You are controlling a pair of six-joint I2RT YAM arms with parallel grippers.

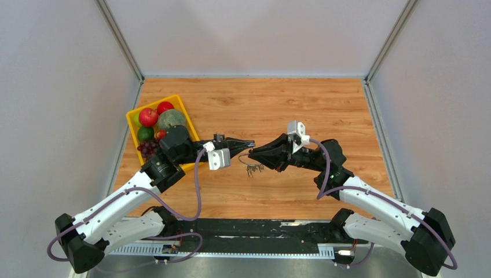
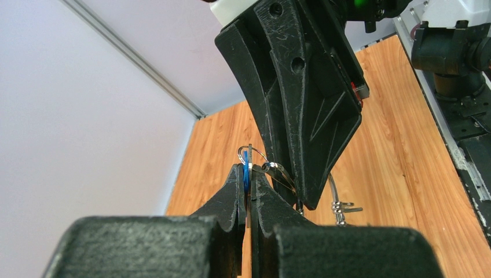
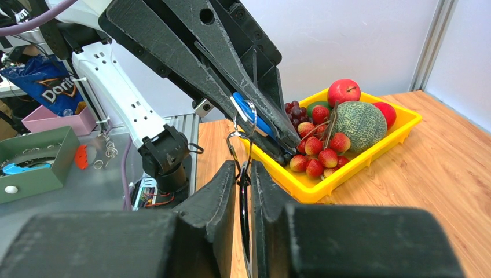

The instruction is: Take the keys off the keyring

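My left gripper [image 1: 250,143] and right gripper [image 1: 252,154] meet tip to tip above the middle of the table. In the left wrist view my left gripper [image 2: 249,174] is shut on a blue-headed key [image 2: 245,168]. The thin silver keyring [image 2: 332,191] curves off to the right with small metal rings on it. In the right wrist view my right gripper [image 3: 244,171] is shut on the thin silver keyring. A small ring [image 3: 235,141] links it up to the blue key [image 3: 250,114]. Other keys [image 1: 253,169] hang below the tips.
A yellow basket [image 1: 132,124] with an apple, a melon, grapes and strawberries stands at the left, just behind my left arm. It also shows in the right wrist view [image 3: 347,174]. Grey walls enclose the wooden table [image 1: 301,110].
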